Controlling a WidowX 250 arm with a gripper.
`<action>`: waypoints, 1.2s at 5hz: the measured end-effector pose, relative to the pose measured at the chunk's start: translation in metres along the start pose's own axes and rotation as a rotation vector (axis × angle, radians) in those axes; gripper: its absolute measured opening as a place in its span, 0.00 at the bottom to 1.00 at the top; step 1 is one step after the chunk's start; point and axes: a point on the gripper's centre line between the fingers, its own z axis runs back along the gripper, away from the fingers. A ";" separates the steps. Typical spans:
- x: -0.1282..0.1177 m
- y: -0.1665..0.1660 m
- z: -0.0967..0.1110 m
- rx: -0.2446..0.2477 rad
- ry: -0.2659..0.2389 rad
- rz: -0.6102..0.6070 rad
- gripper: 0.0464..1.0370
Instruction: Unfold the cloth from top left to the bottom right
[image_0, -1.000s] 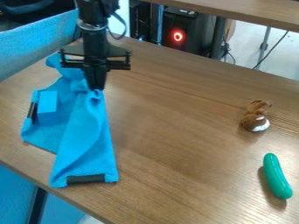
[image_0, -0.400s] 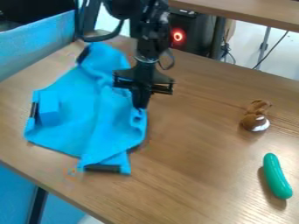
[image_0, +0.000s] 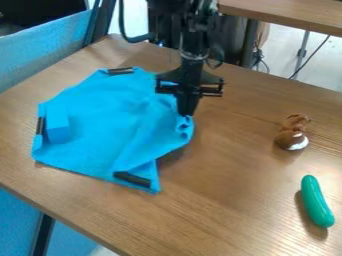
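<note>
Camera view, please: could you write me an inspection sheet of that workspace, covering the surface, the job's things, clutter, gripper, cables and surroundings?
Surface: wood-grain tabletop, no spills seen.
Job's things: blue cloth, mostly spread, its right side bunched and creased; black strips along its edges.
Clutter: blue block on the cloth's left part; brown-and-white plush toy and green toy cucumber to the right, off the cloth.
Gripper: black gripper, closed on the cloth's bunched right corner.
Cables: black cable curving beside the arm.
Surroundings: blue panel at left, second wooden tabletop behind.
</note>
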 end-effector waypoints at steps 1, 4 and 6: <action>0.004 -0.012 0.008 -0.033 0.011 0.027 0.01; 0.006 -0.041 0.008 -0.085 0.047 0.150 0.02; 0.018 -0.059 0.007 -0.099 0.060 0.208 0.42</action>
